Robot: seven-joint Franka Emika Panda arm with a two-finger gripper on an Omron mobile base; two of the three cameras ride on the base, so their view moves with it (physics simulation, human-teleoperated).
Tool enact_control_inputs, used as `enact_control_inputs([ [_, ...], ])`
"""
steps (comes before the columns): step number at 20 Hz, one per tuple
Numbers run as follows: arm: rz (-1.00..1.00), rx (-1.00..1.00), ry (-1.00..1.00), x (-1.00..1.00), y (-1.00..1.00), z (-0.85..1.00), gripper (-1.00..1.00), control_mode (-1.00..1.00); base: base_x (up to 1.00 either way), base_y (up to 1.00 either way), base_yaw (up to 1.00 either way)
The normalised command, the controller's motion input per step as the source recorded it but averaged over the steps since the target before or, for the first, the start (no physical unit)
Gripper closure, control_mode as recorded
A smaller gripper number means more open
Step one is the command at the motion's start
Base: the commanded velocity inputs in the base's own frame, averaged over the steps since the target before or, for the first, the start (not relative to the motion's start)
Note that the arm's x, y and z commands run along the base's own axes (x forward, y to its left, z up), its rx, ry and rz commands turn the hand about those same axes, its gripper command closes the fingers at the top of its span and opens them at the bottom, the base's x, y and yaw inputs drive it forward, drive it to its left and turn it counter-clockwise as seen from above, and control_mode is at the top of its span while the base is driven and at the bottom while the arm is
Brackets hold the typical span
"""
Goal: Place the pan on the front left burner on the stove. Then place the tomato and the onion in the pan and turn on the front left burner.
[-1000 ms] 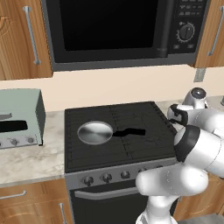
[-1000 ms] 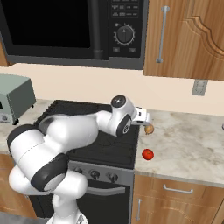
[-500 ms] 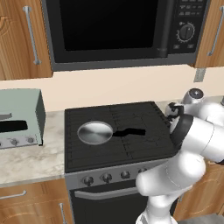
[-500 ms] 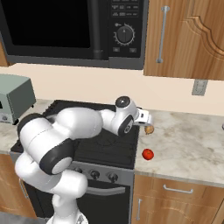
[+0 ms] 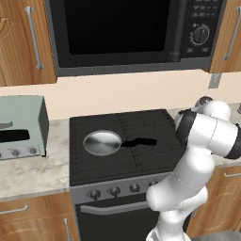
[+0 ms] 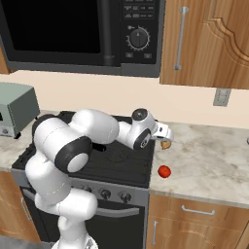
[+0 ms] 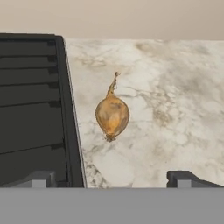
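Observation:
The silver pan point(image 5: 102, 142) sits on the stove's point(image 5: 141, 162) front left burner point(image 5: 94, 163), black handle pointing right. On the marble counter right of the stove lies the tan onion point(image 7: 112, 114), stem pointing away from the hand. My gripper point(image 7: 111, 179) is open, just above and short of it, its fingertips point(image 7: 41, 178) spread wider than the bulb and holding nothing. From the right base view, the gripper point(image 6: 168, 139) hovers over the onion point(image 6: 166, 145). The red tomato point(image 6: 164, 171) rests nearer the counter's front edge, apart from both.
A black microwave point(image 5: 127, 33) hangs above the stove, and a pale green toaster oven point(image 5: 21, 127) stands on the left counter. Dark knobs point(image 5: 114, 190) line the stove front. The stove's raised edge point(image 7: 70, 113) runs just left of the onion. The counter point(image 6: 209, 165) stretches to the right.
The arm has reached further right and its hand has come closer over the onion. Jaws have stayed open. Pan, tomato and onion have not moved.

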Motion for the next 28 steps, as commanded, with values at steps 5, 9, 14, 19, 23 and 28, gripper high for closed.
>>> enact_control_inputs([
  [5, -0.02, 0.01, 0.00, 0.23, -0.16, -0.19, -1.00, -1.00, 0.00, 0.00, 0.00],
  [9, 0.00, 0.03, 0.00, 0.31, -0.13, -0.18, -1.00, -1.00, 0.00, 0.00, 0.00],
  [14, 0.00, 0.03, 0.01, 0.25, -0.14, -0.19, -1.00, -1.00, 0.00, 0.00, 0.00],
  [19, 0.00, 0.03, 0.02, 0.22, -0.17, -0.23, -1.00, -1.00, 0.00, 0.00, 0.00],
  [23, 0.00, 0.02, 0.02, 0.19, -0.17, -0.22, -1.00, -1.00, 0.00, 0.00, 0.00],
  [28, 0.00, 0.03, 0.02, 0.25, -0.14, -0.23, -1.00, -1.00, 0.00, 0.00, 0.00],
])
